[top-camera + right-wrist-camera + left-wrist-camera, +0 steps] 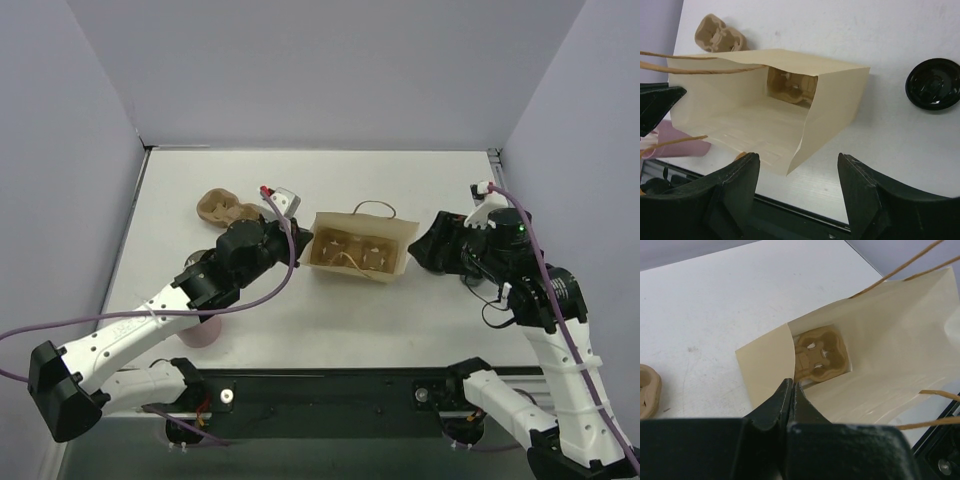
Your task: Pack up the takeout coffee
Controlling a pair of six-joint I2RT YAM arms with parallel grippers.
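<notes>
Table (400, 190) carries the tan paper bag (398, 250) mid top view, with a pulp tray (350, 250) inside it. Left gripper (791, 387) is clenched on the bag rim at its 9 o'clock; right gripper (797, 159) is released, jaws wide, at the bag's 3 o'clock. Takeout coffee (932, 82) sits on the table outside the bag, at 3 o'clock of it in the right wrist view.

A tan paper bag (398, 256) sits near the middle of the white tabletop (400, 180), its mouth open and its thin twine handles (375, 206) hanging loose. Deep inside it lies a brown moulded-pulp tray (350, 252) with two wells. A second pulp tray (225, 208) lies on the tabletop to the left of the bag, apart from it. A pink cup (203, 333) stands near the front edge, partly hidden.
</notes>
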